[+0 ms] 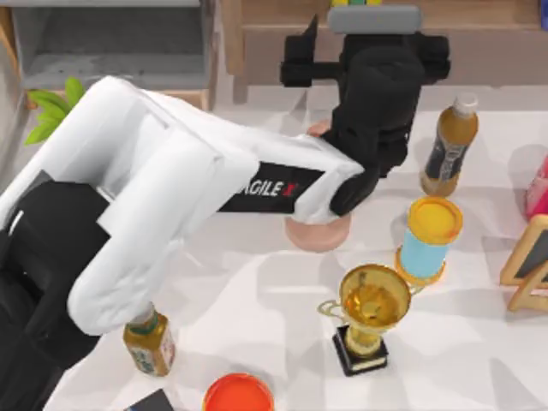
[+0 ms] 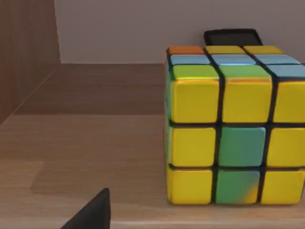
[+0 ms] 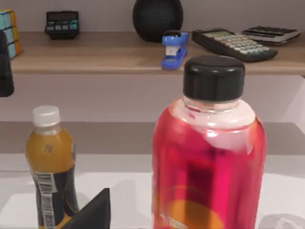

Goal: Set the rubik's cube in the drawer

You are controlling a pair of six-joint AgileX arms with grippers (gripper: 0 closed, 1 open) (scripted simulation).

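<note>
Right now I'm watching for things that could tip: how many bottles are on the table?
3: an orange-juice bottle far right by the shelf, a red bottle close to it, and one near left under the left arm. Others may be hidden.

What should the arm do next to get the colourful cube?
Probably ease the left gripper forward and around the rubik's cube. The cube sits on the wooden shelf, right in front of the left wrist camera, and nothing grips it yet. The drawer waits at the table's back left.

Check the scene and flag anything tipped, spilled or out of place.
Nothing stands out. The rubik's cube sits square on the wooden shelf, the left gripper reaching toward it; the orange bottle, trophy and red bottle stand upright.
</note>
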